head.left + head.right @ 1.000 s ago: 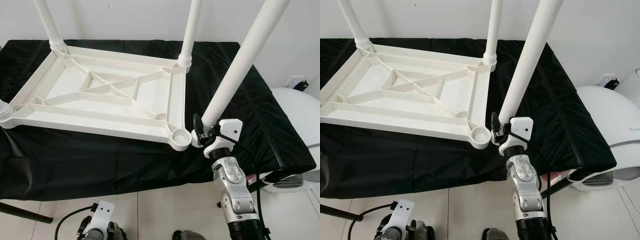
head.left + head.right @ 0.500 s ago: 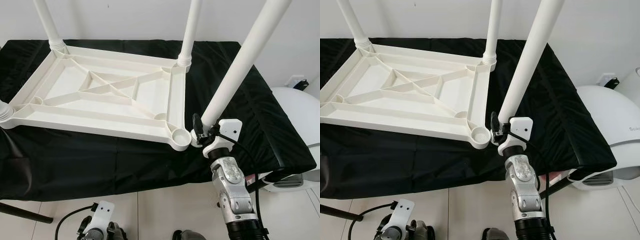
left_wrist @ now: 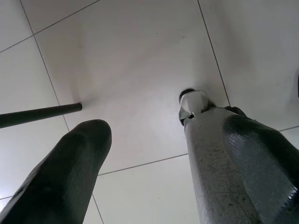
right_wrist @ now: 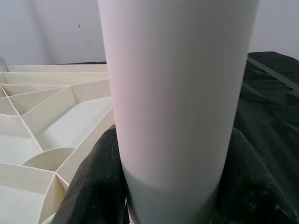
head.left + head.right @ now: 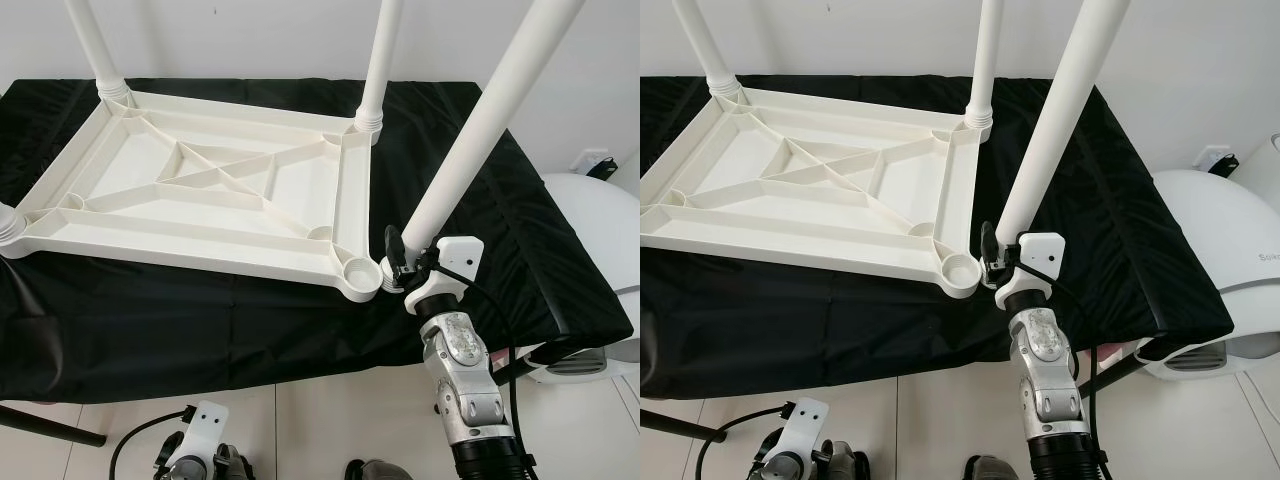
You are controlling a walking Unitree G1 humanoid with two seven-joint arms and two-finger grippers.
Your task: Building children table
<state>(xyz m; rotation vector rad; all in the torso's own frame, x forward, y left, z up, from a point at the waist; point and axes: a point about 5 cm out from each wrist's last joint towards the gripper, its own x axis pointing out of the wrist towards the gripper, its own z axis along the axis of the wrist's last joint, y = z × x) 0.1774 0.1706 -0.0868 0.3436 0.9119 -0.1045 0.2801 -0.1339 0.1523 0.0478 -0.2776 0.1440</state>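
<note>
Work surface: table under black cloth (image 5: pixel 250 330), carrying the upturned tabletop.

I log one black cloth covering the table, hanging down over its near edge toward the tiled floor (image 5: pixel 330 420). Lying directly on the cloth I count one white plastic tabletop (image 5: pixel 220 190), underside up, ribs exposed, set toward the left and far part of the cloth. I see three white legs standing up from its corners, and the near right corner socket (image 5: pixel 360 272) open. The right part of the cloth lies bare.
</note>
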